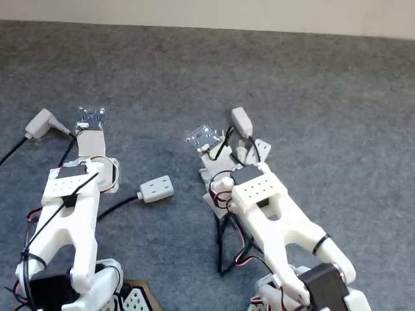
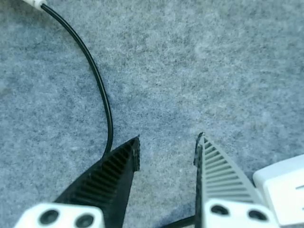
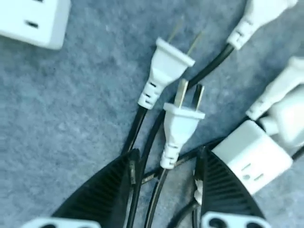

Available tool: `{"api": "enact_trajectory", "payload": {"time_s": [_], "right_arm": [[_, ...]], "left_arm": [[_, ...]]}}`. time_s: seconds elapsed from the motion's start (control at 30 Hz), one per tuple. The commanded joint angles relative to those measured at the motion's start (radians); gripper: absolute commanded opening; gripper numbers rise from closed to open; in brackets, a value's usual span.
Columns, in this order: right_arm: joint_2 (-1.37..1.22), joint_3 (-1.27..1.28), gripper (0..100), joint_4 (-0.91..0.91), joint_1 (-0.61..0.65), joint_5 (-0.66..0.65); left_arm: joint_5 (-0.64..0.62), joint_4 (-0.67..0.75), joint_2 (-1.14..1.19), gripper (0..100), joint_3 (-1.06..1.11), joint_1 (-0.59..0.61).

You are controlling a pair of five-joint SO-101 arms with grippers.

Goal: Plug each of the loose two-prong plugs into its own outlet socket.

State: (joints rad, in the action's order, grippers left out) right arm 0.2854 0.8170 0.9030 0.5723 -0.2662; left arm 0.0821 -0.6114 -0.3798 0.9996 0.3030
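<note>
Right fingers: open, empty; one loose plug between their tips, socket block beside. Left fingers: open, empty. One plug seen seated, far left; every other insertion apparently outstanding.

Near the middle plug, an outlet socket and a white cord end were cut off by the frame edge.

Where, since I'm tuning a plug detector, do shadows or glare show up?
High view: even, soft light on the carpet, no hard shadows. Left wrist view: flat light, the black cable casts hardly any shadow. Right wrist view: the prongs of the nearer two-prong plug glint.
</note>
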Motion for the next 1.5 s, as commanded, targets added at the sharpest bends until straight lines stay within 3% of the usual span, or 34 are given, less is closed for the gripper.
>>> {"api": "enact_trajectory", "payload": {"time_s": [0.0,0.43,0.67,1.0,1.27,1.47], "right_arm": [[-0.102,-0.016,18.5,-0.044,-0.002,-0.002],[-0.186,-0.085,18.0,-0.056,-0.082,-0.002],[-0.186,-0.087,1.6,-0.051,-0.082,-0.002],[-0.179,-0.099,1.0,-0.051,-0.082,0.061],[0.148,-0.076,0.5,-0.001,-0.062,0.112],[0.475,0.124,0.5,-0.058,0.054,0.112]], "left_arm": [[-0.005,0.012,-0.028,20,-0.002,-0.031],[-0.005,0.012,-0.028,20,-0.002,-0.031],[-0.005,0.012,-0.028,20,-0.002,-0.031],[-0.005,0.012,-0.028,20,-0.002,-0.031],[0.049,-0.009,-0.028,20,-0.025,-0.031],[0.166,-0.288,-0.027,21,-0.237,-0.087]]}}
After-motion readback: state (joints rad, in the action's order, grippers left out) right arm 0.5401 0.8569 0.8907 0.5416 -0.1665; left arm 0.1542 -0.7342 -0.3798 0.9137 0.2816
